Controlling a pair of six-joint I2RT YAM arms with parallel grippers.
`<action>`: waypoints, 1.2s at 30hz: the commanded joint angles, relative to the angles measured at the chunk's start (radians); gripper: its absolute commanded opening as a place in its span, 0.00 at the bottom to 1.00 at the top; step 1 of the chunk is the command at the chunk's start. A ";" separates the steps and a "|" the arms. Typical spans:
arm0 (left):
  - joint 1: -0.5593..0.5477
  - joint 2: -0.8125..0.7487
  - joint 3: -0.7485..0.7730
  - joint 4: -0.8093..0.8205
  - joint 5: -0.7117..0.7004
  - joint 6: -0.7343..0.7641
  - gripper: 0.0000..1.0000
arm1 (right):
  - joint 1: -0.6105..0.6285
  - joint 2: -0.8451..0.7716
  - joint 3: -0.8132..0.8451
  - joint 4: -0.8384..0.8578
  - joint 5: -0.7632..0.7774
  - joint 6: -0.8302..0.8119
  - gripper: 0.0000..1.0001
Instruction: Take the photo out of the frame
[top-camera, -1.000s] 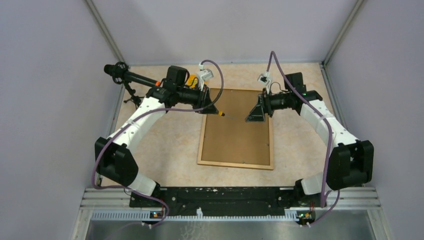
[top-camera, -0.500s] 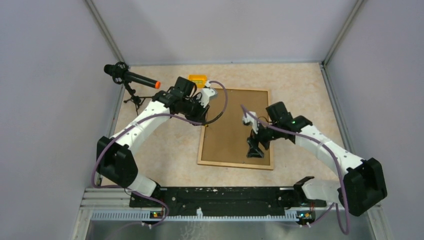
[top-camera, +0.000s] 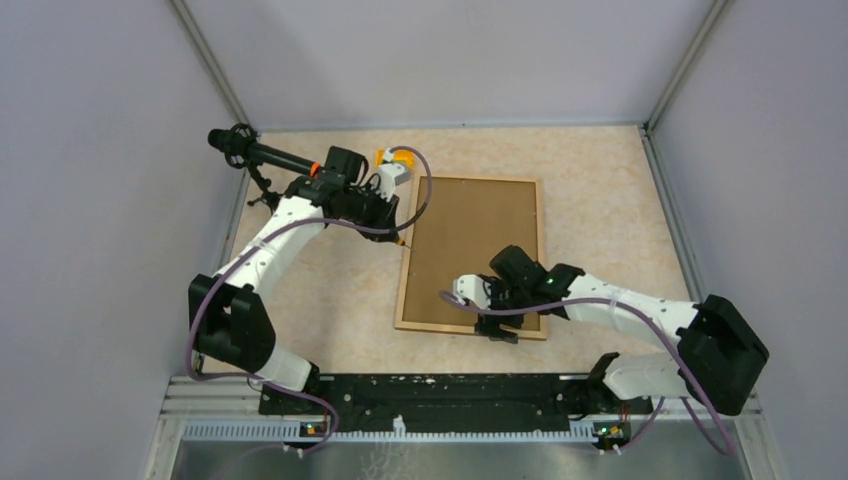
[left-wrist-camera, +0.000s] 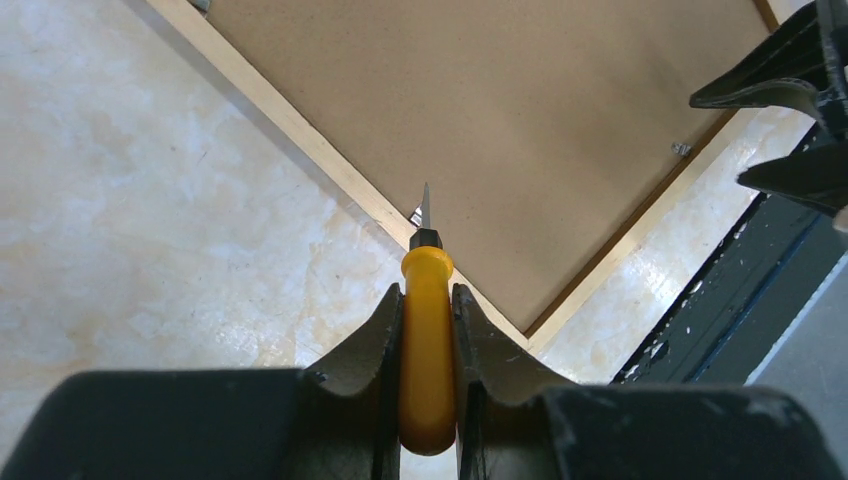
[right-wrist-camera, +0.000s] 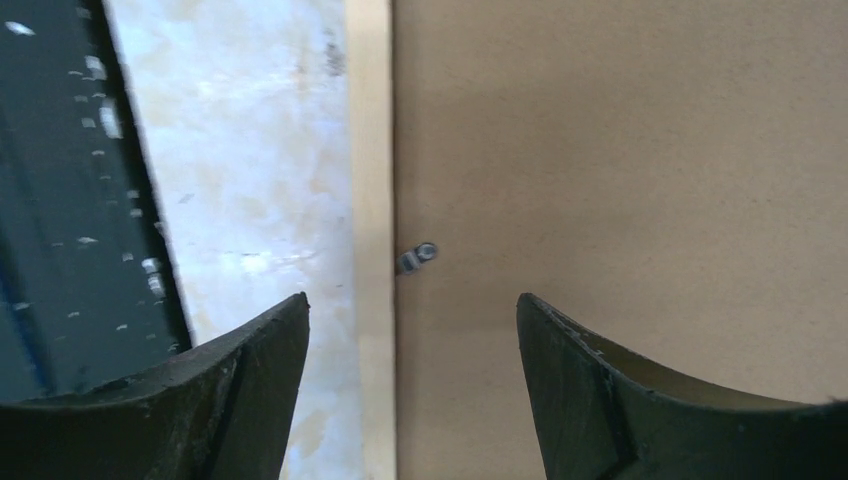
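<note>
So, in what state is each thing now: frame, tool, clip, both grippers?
frame: back up on the table, backboard in.
yellow tool: clamped in left gripper, tip by frame's rim.
left gripper: shut on yellow tool.
right gripper: open, over the clip.
clip: turned onto the backboard.

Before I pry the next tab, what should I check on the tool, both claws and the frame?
1. Frame lying back up: ok.
2. Left claw shut on the yellow-handled tool: ok.
3. Tool's tip at the metal tab on the frame's rim: ok; contact cannot tell.
4. Right claw open above the near-edge tab: ok.
5. Backing board freed: not ok, that tab lies over its edge.
6. Photo's state: cannot tell, hidden.
</note>
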 joint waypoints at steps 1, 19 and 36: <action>0.037 -0.038 0.005 0.030 0.098 -0.020 0.00 | 0.011 0.050 -0.020 0.120 0.127 -0.032 0.72; -0.112 0.003 -0.046 0.071 -0.165 0.064 0.00 | 0.011 0.110 -0.103 0.303 0.331 -0.068 0.44; -0.291 0.116 0.051 0.086 -0.496 0.101 0.00 | 0.011 0.090 -0.115 0.282 0.318 -0.067 0.27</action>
